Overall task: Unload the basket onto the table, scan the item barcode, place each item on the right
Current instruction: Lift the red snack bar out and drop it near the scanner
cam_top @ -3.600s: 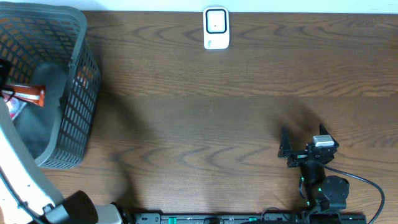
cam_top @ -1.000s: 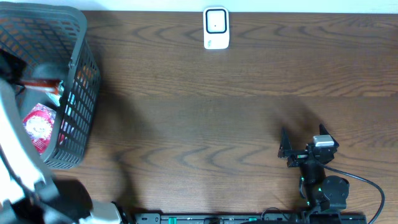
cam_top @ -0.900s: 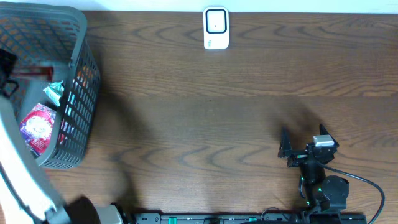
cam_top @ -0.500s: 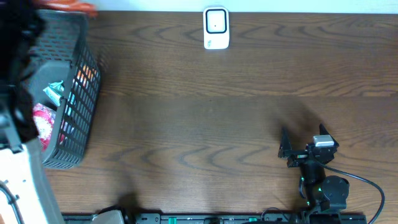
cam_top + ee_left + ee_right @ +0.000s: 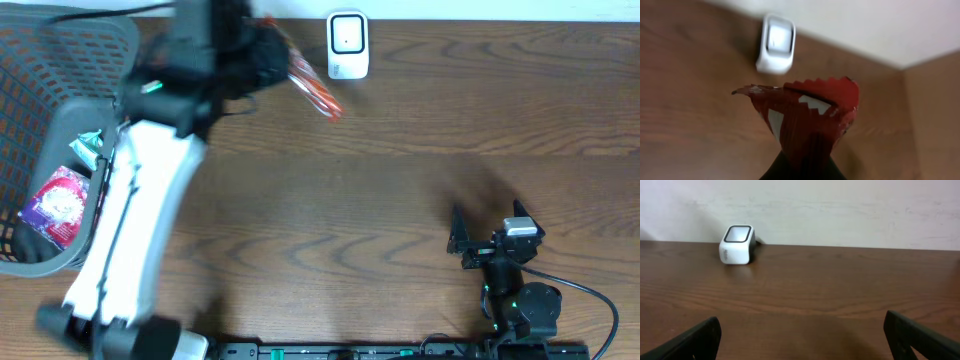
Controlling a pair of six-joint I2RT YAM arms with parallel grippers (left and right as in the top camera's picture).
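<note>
Though blurred, the red packet (image 5: pixel 807 117) seems pinched in the left tool (image 5: pixel 801 169)

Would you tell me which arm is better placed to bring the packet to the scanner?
Left: the left gripper holds the red packet beside the white scanner; the right gripper sits open, far off.

Left arm (image 5: pixel 140 220) stretched far forward, left claw (image 5: pixel 272 55) pinched tight — right arm (image 5: pixel 520 300) folded, right claw (image 5: pixel 487 224) spread wide
</note>
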